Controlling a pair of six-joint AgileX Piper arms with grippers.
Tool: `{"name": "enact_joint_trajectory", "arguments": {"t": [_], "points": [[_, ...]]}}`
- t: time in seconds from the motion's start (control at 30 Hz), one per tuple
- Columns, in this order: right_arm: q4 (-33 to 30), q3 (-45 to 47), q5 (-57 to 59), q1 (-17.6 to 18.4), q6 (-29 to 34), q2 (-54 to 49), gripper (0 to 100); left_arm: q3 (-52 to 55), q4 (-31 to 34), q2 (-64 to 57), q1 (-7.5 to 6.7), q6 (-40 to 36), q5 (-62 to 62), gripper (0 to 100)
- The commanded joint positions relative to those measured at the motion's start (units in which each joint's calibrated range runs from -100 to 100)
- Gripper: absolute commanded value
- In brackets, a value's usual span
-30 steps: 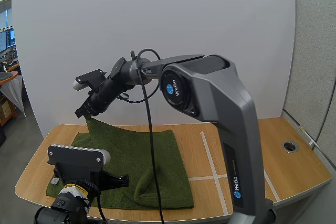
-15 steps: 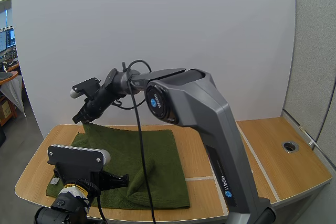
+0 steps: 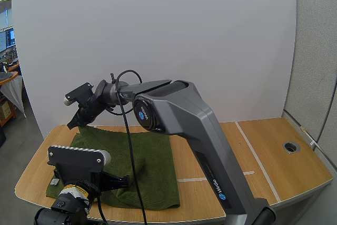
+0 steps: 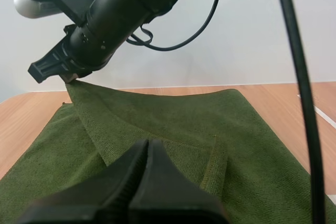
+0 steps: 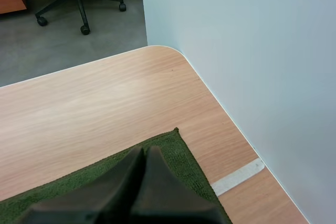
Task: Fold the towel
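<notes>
A dark green towel (image 3: 150, 159) lies on the left half of the wooden table (image 3: 274, 162), with one layer folded over itself. My right gripper (image 3: 73, 125) reaches across to the far left and is shut on a towel corner, held just above the cloth. In the left wrist view the right gripper (image 4: 51, 70) pinches that corner, and the raised layer of the towel (image 4: 210, 124) slopes down from it. The right wrist view has the right gripper (image 5: 143, 153) closed over the towel (image 5: 185, 163) near the table's back corner. My left gripper (image 3: 124, 181) (image 4: 148, 149) hovers shut over the towel's near edge.
A white panel stands right behind the table. White tape lines (image 3: 254, 157) cross the right half of the tabletop, where a round cable hole (image 3: 290, 147) sits. A tape strip (image 5: 237, 175) runs beside the towel's back edge. Bare wood (image 5: 105, 98) lies left of the towel.
My right gripper has carried the towel corner leftward and lower, toward the far left. The folded layer has spread over the cloth and the towel's right edge has drawn left. The left gripper stayed put.
</notes>
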Motion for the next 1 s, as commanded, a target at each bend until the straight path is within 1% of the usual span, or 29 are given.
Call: {"name": "enact_joint_trajectory", "arguments": {"t": [0.0, 0.17, 0.4, 0.57, 0.73, 0.97], "points": [[-0.02, -3.0, -0.61, 0.03, 0.09, 1.86, 0, 0.0, -0.43, -0.32, -0.16, -0.4, -0.66, 0], [-0.02, -5.53, -1.48, 0.11, 0.09, 4.56, 0, 0.0, -0.43, -0.32, -0.16, -0.4, -0.66, 0], [-0.02, -5.53, -4.84, 0.44, -0.24, 6.59, 0, 0.0, -0.43, -0.32, -0.16, -0.4, -0.66, 0], [-0.02, -5.53, -7.36, 0.61, -0.24, 7.11, 0, 0.0, -0.43, -0.32, -0.16, -0.4, -0.66, 0], [0.34, -5.53, -12.39, 0.99, -0.24, 7.26, 0, 0.0, -0.43, -0.32, -0.16, -0.4, -0.66, 0], [0.34, -5.53, -14.47, 1.44, -0.32, 7.26, 0, 0.0, -0.43, -0.32, -0.16, -0.4, -0.66, 0]]}}
